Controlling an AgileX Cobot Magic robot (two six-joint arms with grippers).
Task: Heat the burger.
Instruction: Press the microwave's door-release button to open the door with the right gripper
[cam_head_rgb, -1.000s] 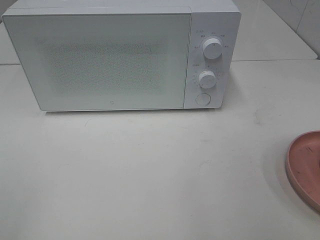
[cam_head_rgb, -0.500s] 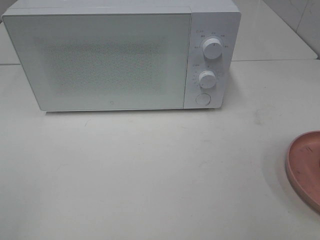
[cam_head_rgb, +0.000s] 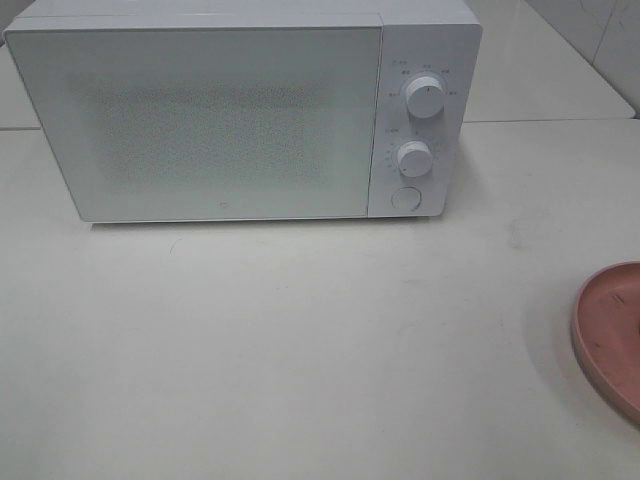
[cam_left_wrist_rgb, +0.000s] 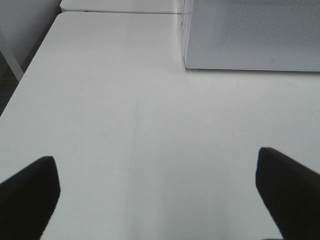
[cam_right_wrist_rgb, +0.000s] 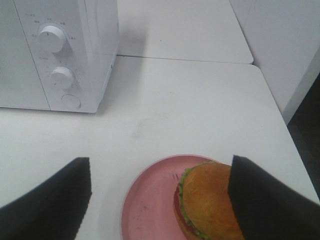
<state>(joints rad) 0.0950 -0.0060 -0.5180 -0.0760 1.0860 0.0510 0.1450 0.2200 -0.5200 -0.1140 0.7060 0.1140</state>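
One burger (cam_right_wrist_rgb: 210, 200) sits on the flat pink round plate (cam_right_wrist_rgb: 145, 210), on the side away from the microwave (cam_head_rgb: 220, 120). Nothing in the high view has shifted over the last second. The bun is glossy and golden above frilly green lettuce and a red layer. The right gripper (cam_right_wrist_rgb: 160, 167) hangs over it, its dark fingers spread wide and empty, one hiding part of the bun. The left gripper (cam_left_wrist_rgb: 155, 157) gapes over the matte white table (cam_head_rgb: 300, 350). The boxy white microwave has a dotted door panel, shut.

- The shut microwave (cam_head_rgb: 240, 115) is blocking the back of the table (cam_head_rgb: 300, 350).
- Bare surface is stretching wide before it.
- The plate (cam_head_rgb: 582, 320) carrying the burger (cam_right_wrist_rgb: 207, 197) is occupying the right edge.
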